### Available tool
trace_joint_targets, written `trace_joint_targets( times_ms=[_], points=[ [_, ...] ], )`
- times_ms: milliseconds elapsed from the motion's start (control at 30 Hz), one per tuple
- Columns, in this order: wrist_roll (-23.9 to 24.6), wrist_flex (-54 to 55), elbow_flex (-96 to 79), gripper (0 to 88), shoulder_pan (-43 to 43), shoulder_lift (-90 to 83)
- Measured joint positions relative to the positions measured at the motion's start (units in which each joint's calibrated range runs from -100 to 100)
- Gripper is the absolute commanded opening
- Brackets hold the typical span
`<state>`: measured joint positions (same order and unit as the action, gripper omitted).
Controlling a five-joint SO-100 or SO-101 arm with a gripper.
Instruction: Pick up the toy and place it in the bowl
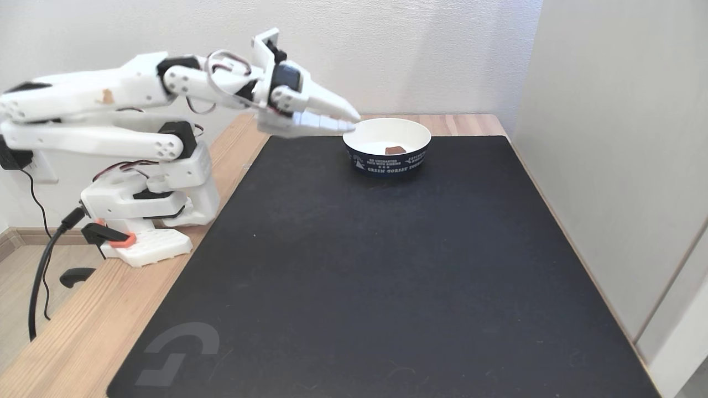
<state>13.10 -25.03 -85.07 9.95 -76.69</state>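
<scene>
The bowl (pixel 387 160) stands at the far side of the black mat, navy outside with white lettering, white inside. The toy (pixel 395 150), a small reddish-brown block, lies inside the bowl near its front wall. My white gripper (pixel 354 121) hangs just left of the bowl's rim, a little above it, pointing right. Its two fingers lie pressed together with nothing between them.
A black mat (pixel 387 287) covers most of the wooden table (pixel 72 337). The arm's base (pixel 149 221) is clamped at the table's left edge, with cables hanging off. A white wall panel (pixel 619 166) runs close along the mat's right side.
</scene>
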Motion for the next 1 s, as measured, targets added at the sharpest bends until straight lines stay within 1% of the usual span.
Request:
trace_joint_targets(
  times_ms=[33,67,133,200,233,300,400,433,567,1000],
  points=[
    [0.0,-0.3,-3.4,2.2,-2.0,-3.3],
    [-0.5,-1.1,-9.6,2.2,-3.6,-10.3],
    [-1.0,-2.4,-12.8,2.2,-5.6,-15.2],
    [-3.1,-8.7,-13.4,2.2,-9.7,-19.6],
    [-5.9,-14.3,-13.3,2.2,-10.3,-21.3],
    [-7.6,-17.5,-13.7,2.2,-11.5,-21.6],
    [-10.2,-25.8,-13.7,2.3,-11.4,-22.1],
    [-10.5,-26.8,-13.7,2.3,-11.7,-22.1],
    [-11.1,-28.6,-13.7,2.3,-11.3,-22.1],
    [-11.1,-28.7,-13.7,2.4,-10.3,-22.1]
  ],
)
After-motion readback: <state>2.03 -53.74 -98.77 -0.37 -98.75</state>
